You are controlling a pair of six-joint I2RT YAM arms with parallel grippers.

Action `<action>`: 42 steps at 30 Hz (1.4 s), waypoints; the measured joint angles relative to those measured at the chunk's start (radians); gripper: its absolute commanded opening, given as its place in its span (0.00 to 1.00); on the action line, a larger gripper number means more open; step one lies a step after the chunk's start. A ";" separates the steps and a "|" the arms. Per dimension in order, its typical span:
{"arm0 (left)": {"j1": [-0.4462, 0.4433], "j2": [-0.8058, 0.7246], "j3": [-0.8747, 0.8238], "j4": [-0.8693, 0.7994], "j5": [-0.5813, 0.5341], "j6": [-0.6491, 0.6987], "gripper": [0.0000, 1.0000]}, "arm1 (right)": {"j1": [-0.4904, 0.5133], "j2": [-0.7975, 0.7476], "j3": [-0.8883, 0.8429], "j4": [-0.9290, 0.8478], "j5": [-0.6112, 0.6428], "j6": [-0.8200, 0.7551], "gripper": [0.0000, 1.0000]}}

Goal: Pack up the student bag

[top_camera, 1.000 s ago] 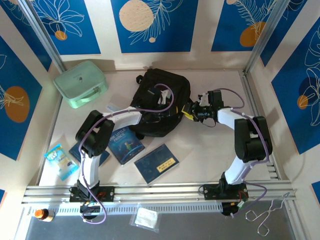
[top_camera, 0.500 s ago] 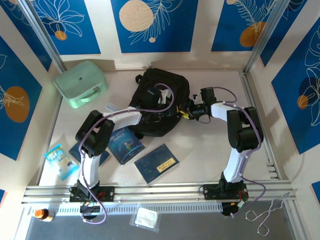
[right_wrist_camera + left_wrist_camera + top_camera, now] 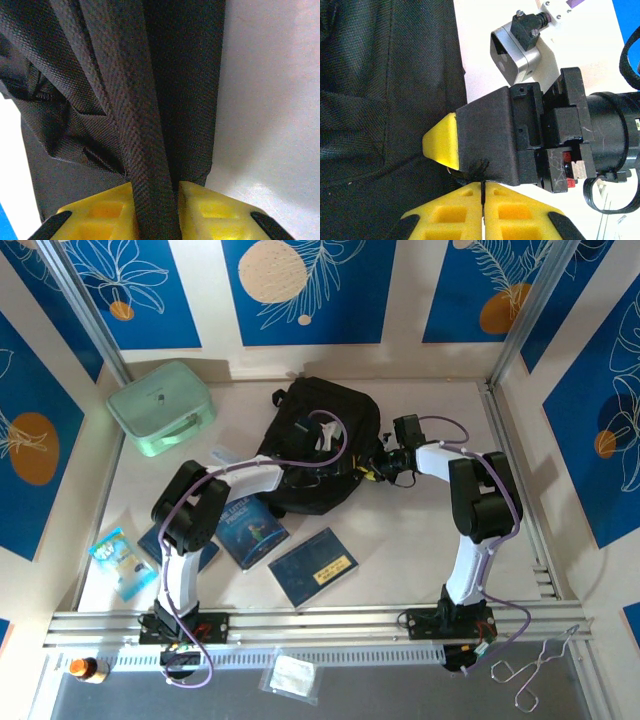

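Note:
The student bag (image 3: 318,435), a black fabric backpack, lies in the middle of the table. My left gripper (image 3: 356,470) (image 3: 483,185) is at the bag's right edge, shut on a thin black cord (image 3: 483,189) of the bag. My right gripper (image 3: 378,462) (image 3: 154,187) faces it from the right, shut on a black woven strap (image 3: 135,110) that runs up between its yellow fingers. In the left wrist view the right gripper's yellow fingertip (image 3: 442,141) almost touches my left fingers, with bag fabric (image 3: 380,100) to the left.
A mint-green hard case (image 3: 160,407) stands at the back left. Two dark blue books (image 3: 250,525) (image 3: 312,567) lie in front of the bag, and a light blue packet (image 3: 123,562) at the front left. Bare table (image 3: 420,530) lies right of the bag.
My right arm has lowered its gripper at the bag's right edge beside the left gripper. The left arm and the bag have barely moved.

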 measured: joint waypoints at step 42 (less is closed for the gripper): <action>0.093 -0.114 -0.124 0.014 0.122 0.219 0.00 | 0.031 -0.177 0.015 -0.082 -0.130 -0.887 0.39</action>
